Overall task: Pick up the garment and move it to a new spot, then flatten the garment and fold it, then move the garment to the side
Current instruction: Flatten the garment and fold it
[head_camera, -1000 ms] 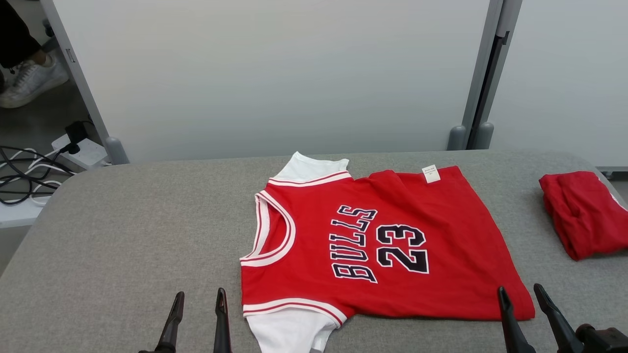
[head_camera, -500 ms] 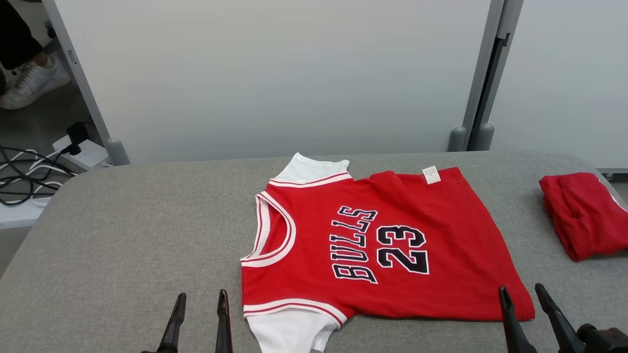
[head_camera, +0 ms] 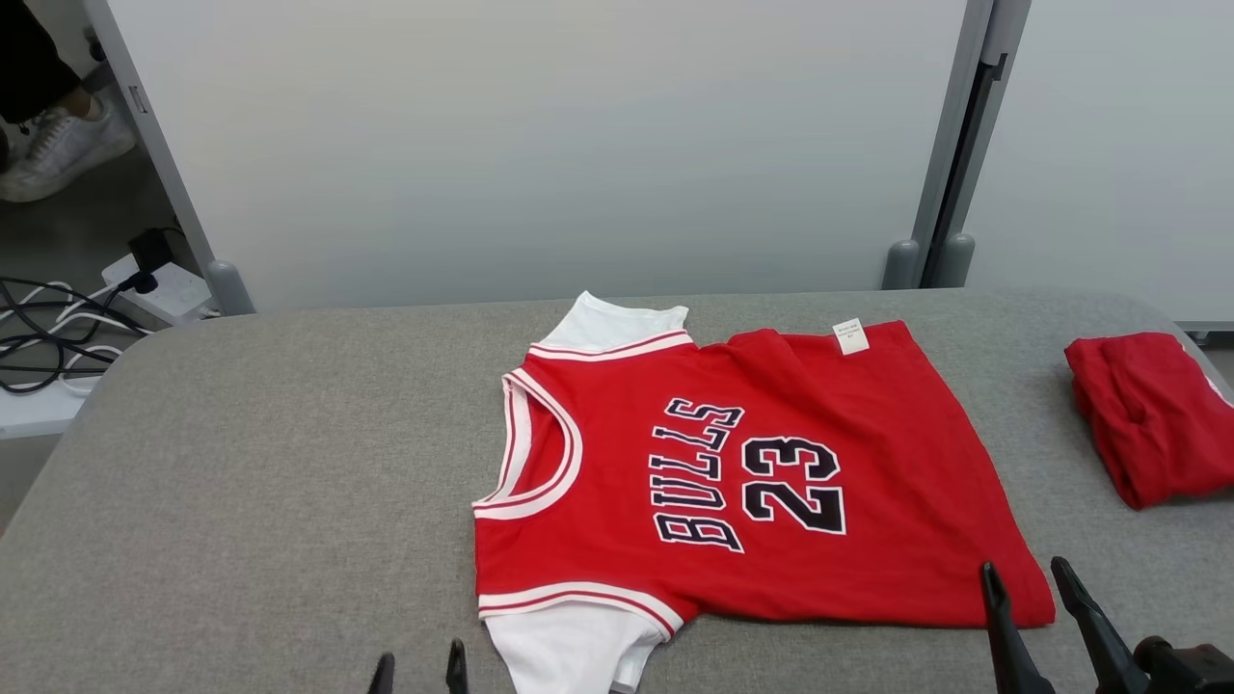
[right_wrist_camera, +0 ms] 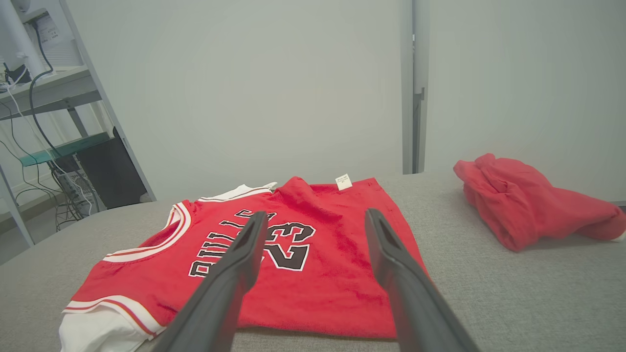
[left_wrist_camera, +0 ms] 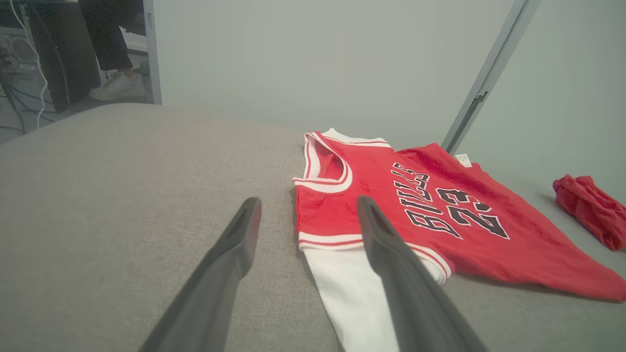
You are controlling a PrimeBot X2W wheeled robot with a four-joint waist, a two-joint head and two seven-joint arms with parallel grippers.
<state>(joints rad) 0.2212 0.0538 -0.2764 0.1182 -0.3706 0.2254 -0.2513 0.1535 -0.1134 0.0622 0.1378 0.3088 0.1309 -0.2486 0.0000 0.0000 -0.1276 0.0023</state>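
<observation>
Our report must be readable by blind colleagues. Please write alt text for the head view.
A red Bulls 23 jersey with white sleeves lies spread on a grey table, collar toward the left. A red cloth sits bundled at the right edge. The left claw and right claw, both open, rise from the bottom edge.

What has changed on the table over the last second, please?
The left gripper has drawn back toward the bottom edge of the head view, open and empty. The right gripper, also open, the jersey and the folded red cloth stayed put; nothing was grasped.
</observation>
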